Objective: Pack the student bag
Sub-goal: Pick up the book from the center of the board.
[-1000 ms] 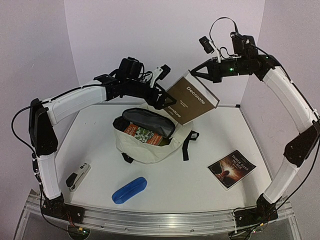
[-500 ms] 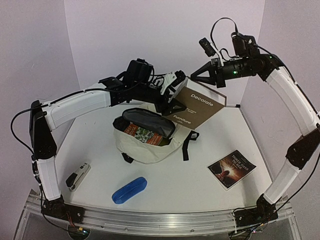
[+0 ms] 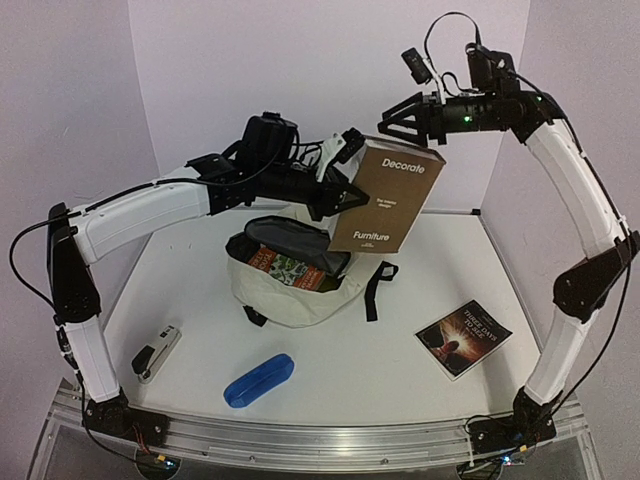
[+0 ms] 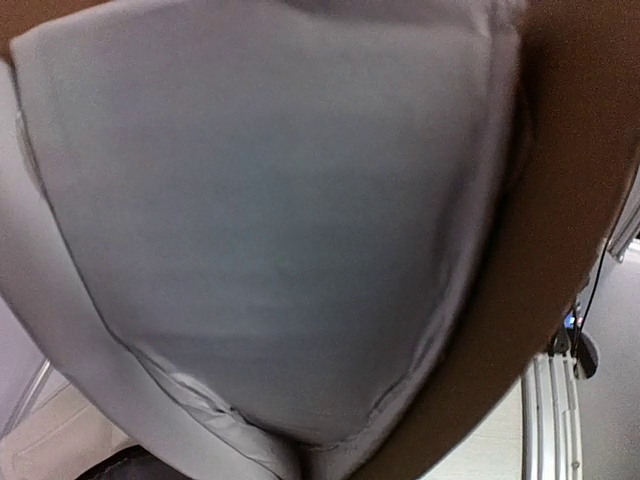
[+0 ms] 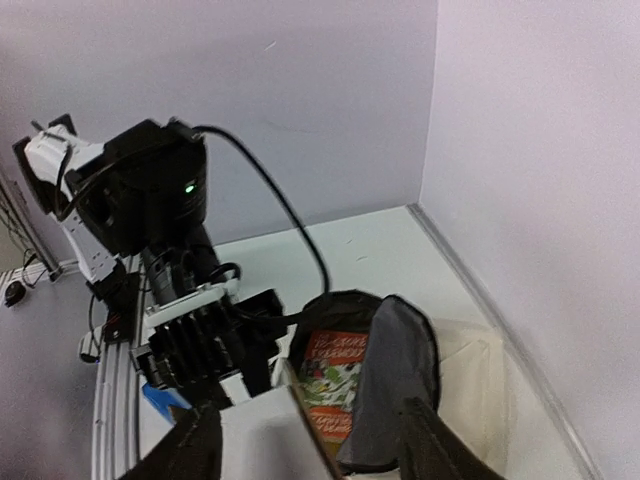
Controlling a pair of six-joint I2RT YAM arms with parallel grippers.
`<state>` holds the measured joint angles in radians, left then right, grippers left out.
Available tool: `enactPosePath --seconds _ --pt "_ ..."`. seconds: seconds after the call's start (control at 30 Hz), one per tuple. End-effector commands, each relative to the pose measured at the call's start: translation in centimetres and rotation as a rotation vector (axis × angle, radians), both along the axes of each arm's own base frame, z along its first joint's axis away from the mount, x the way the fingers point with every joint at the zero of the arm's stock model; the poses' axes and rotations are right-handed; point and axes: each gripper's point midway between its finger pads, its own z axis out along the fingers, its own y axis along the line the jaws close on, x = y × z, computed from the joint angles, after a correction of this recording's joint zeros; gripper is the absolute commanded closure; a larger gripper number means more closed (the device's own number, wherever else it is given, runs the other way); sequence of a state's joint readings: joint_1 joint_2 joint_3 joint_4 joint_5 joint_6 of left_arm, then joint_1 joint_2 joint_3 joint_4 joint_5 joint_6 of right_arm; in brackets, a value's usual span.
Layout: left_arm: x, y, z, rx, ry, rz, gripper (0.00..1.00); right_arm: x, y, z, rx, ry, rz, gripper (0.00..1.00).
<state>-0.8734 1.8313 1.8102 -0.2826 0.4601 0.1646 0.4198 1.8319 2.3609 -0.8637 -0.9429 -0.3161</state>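
1. Left gripper (image 3: 348,185) is clamped on the left edge of a large brown hardcover book (image 3: 388,200) with "Decorate" on the cover, and it carries the book in the air. My left wrist view is only a blur of pale pages and brown cover, so I read the grip from the top view.
2. Right gripper (image 3: 395,118) sits at the book's top corner with jaws spread wide and grips nothing. In its wrist view the fingers (image 5: 200,445) stand either side of the pale page edge; I cannot tell whether they touch it.
3. Soft cream fabric student bag (image 3: 290,295) lies mid-table on the white table (image 3: 400,395), just below the hanging book. Its mouth is open, the dark-lined flap is folded back, and an orange-and-green book (image 3: 285,268) is already inside.
4. My read on handling: the bag is light, floppy and has no frame, so the mouth will sag if nudged. I'd take hold at the zipper rim or flap, not the loose body cloth or black straps.
5. Dark paperback with a fiery cover (image 3: 463,337) lies flat near the right arm, well apart from the bag.
6. Blue oblong pencil case (image 3: 259,379) lies at the near edge.
7. Small grey-and-black stapler (image 3: 156,352) lies near-left.
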Motion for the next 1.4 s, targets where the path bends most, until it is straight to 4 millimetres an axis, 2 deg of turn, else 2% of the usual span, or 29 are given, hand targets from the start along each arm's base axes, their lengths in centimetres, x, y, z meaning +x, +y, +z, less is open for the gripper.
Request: enactPosePath --seconds 0.0,0.1,0.13,0.2,0.33,0.5,0.6,0.7,0.8,1.0,1.2,1.37 --pt "2.3 4.0 7.8 -0.264 0.062 0.144 0.90 3.3 -3.9 4.4 0.159 0.097 -0.090 0.03" --pt "4.4 6.2 8.5 -0.361 0.205 0.183 0.88 5.0 -6.3 4.6 0.226 0.203 -0.103 0.02" --pt "5.1 7.0 9.0 -0.398 0.235 0.180 0.88 5.3 -7.0 4.1 0.227 0.227 -0.104 0.02" --pt "5.2 7.4 9.1 -0.420 0.293 0.155 0.88 5.1 -7.6 2.7 0.217 0.266 -0.085 0.02" --pt "3.9 6.8 9.1 -0.409 0.362 0.054 0.84 3.8 -7.5 -1.1 0.178 0.321 -0.043 0.02" --pt "2.7 6.1 9.2 -0.400 0.428 -0.047 0.82 1.8 -5.8 -2.8 0.162 0.375 0.019 0.02" --pt "2.9 6.3 10.3 -0.456 0.406 -0.063 0.81 1.0 -4.7 -4.0 0.146 0.405 0.044 0.02" --pt "3.9 7.6 11.8 -0.550 0.386 -0.033 0.79 0.1 -4.3 -5.1 0.143 0.450 0.071 0.02" --pt "4.9 8.4 12.7 -0.631 0.378 -0.019 0.78 -1.1 -3.7 -5.2 0.142 0.455 0.103 0.02" --pt "5.6 8.3 13.0 -0.735 0.409 -0.047 0.78 -2.6 -1.2 -4.7 0.133 0.423 0.170 0.04" --pt "5.8 8.7 13.6 -0.801 0.401 -0.053 0.75 -0.6 -0.6 -5.1 0.137 0.421 0.100 0.12" --pt "5.6 8.8 13.9 -0.809 0.405 -0.064 0.77 1.1 -0.7 -4.6 0.170 0.427 0.033 0.02"
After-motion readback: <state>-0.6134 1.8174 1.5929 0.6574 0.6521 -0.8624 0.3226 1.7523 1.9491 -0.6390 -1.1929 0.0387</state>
